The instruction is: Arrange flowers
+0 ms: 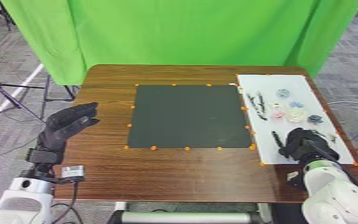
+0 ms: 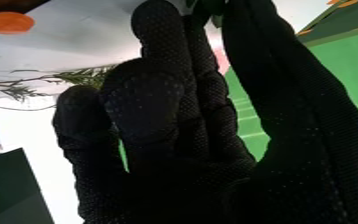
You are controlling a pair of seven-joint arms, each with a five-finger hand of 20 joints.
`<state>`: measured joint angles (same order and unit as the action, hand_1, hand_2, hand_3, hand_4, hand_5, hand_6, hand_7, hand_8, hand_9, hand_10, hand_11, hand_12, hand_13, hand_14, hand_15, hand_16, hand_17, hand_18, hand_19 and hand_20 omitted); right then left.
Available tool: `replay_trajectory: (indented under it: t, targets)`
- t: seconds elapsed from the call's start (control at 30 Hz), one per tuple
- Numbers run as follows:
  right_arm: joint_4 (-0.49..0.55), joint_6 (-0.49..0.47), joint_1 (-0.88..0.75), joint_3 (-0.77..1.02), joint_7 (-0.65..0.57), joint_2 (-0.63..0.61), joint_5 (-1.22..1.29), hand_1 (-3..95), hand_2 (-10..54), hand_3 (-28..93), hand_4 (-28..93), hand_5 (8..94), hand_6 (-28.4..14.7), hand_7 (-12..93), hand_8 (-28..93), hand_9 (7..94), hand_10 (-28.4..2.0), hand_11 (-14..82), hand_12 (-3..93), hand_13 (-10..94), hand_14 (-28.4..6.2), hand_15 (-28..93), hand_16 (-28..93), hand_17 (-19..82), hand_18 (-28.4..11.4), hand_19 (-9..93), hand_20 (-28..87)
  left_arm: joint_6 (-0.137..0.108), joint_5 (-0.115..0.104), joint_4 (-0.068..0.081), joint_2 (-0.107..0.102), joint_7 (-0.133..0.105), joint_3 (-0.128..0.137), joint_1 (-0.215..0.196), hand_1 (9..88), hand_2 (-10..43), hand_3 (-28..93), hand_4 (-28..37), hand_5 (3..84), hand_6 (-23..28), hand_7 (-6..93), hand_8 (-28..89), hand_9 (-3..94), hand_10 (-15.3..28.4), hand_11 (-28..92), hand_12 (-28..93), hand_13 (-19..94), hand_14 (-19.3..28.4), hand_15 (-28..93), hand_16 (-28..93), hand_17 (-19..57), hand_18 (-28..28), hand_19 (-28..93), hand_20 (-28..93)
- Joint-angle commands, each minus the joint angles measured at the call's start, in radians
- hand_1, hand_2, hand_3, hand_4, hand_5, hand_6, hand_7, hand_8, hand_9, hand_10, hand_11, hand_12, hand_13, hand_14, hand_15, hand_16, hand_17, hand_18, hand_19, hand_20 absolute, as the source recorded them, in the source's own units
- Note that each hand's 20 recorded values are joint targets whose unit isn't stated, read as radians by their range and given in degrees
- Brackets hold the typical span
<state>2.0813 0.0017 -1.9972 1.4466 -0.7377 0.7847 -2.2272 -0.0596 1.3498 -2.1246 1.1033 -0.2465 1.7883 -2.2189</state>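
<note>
Hand on the right arm (image 1: 307, 144) is down at the near end of the white board (image 1: 278, 82), with green leaves (image 2: 214, 7) right by it, and honestly I can't tell if it's gripping them. Flowers (image 1: 295, 116) sit just beyond on that board, beside a dark mat (image 1: 189, 117), and the left hand (image 1: 67, 122) hangs loosely open around the table's (image 1: 184, 175) left edge.

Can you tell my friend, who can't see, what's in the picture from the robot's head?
A robot's right hand is at the near end of a white sheet with small pastel flowers on it, on a brown wooden table. A dark mat lies in the middle, the left hand is at the left, and a bright green curtain hangs behind.
</note>
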Motion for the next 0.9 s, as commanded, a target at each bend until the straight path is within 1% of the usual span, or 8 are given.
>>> replay_trajectory:
  t: [0.03, 0.13, 0.23, 0.37, 0.47, 0.6, 0.8, 0.9]
  targets:
    - [-0.023, -0.014, 0.008, -0.07, -0.012, 0.02, -0.047, 54.5, -9.5, 54, -12, 55.1, -1.7, 38, 24, 78.2, -11.1, 21.9, 49.0, 85, -2.6, 61, 36, 46, -20.4, 86, 55, -0.001, 0.007, -0.008, 0.005, 0.008, -0.001, -0.004, 32.6, -5.3, 60, -14.6, 45.9, 3.0, 14.7, -8, 44.7, 15.7, 19, 10, 43, 20.3, 27, -4, 12.8, 16.6, 22, 21]
    - [-0.028, -0.02, 0.018, -0.096, -0.011, 0.022, -0.049, 56.6, -9.5, 51, -11, 56.9, -1.6, 36, 24, 82.3, -10.8, 19.8, 46.9, 87, -2.0, 60, 35, 49, -19.3, 87, 53, 0.004, 0.008, -0.009, 0.006, 0.011, -0.001, -0.004, 32.7, -5.3, 60, -14.6, 45.9, 3.0, 14.7, -8, 44.7, 15.7, 19, 10, 43, 20.2, 27, -4, 12.8, 16.6, 22, 21]
    - [-0.031, -0.021, 0.029, -0.106, -0.01, 0.023, -0.028, 58.1, -9.5, 50, -9, 61.8, -1.8, 31, 25, 85.5, -10.5, 17.4, 43.8, 90, -1.2, 57, 34, 52, -18.3, 87, 50, 0.005, 0.011, -0.011, 0.007, 0.014, 0.002, -0.006, 32.8, -5.3, 60, -14.5, 45.8, 3.0, 14.7, -8, 44.6, 15.7, 19, 10, 43, 20.2, 27, -4, 12.8, 16.7, 22, 21]
    - [-0.021, -0.036, 0.028, -0.093, -0.019, 0.02, 0.02, 59.3, -9.5, 54, -7, 69.2, -2.3, 23, 25, 90.0, -10.1, 12.8, 41.5, 93, -0.3, 53, 35, 56, -16.6, 88, 46, 0.007, 0.009, -0.011, 0.005, 0.018, 0.004, -0.005, 32.8, -5.3, 60, -14.5, 45.8, 3.2, 14.6, -8, 44.6, 15.8, 19, 10, 43, 20.2, 27, -4, 12.8, 16.6, 22, 21]
    - [-0.012, -0.078, 0.032, -0.073, -0.027, 0.023, 0.079, 60.1, -9.5, 57, -6, 73.2, -3.0, 19, 25, 91.3, -10.5, 13.4, 38.5, 94, -0.3, 53, 34, 57, -16.3, 87, 45, 0.008, 0.009, -0.013, 0.006, 0.019, 0.006, -0.007, 32.9, -5.3, 60, -14.5, 45.8, 3.2, 14.4, -8, 44.5, 15.8, 19, 10, 43, 20.2, 27, -4, 12.8, 16.6, 22, 21]
    - [-0.004, -0.102, 0.03, -0.057, -0.037, 0.025, 0.137, 61.7, -9.5, 57, -4, 75.4, -3.9, 17, 23, 92.1, -10.6, 13.9, 35.9, 94, -0.4, 53, 32, 58, -16.0, 87, 44, 0.013, 0.011, -0.015, 0.009, 0.023, 0.007, -0.011, 32.7, -5.3, 60, -14.4, 45.5, 3.3, 14.2, -7, 44.4, 15.8, 19, 10, 43, 20.3, 27, -4, 12.8, 16.6, 22, 21]
    - [-0.01, -0.045, 0.027, -0.068, -0.021, 0.023, 0.127, 62.3, -9.5, 57, -3, 76.5, -4.4, 17, 23, 92.4, -10.4, 17.8, 37.3, 94, 0.0, 56, 31, 59, -15.7, 88, 44, 0.01, 0.01, -0.014, 0.009, 0.025, 0.006, -0.009, 32.8, -5.3, 60, -14.5, 45.1, 3.6, 14.0, -7, 44.2, 15.8, 19, 10, 43, 20.2, 27, -4, 12.8, 16.6, 22, 21]
    - [-0.013, -0.017, 0.031, -0.085, -0.013, 0.017, 0.111, 62.6, -9.5, 56, -2, 76.4, -4.1, 19, 23, 92.7, -10.0, 17.7, 40.9, 94, 0.3, 57, 31, 59, -15.6, 88, 45, 0.01, 0.011, -0.014, 0.008, 0.027, 0.007, -0.008, 32.8, -5.3, 60, -14.4, 44.9, 3.7, 13.8, -7, 44.0, 15.9, 19, 10, 43, 20.2, 27, -4, 12.8, 16.6, 22, 21]
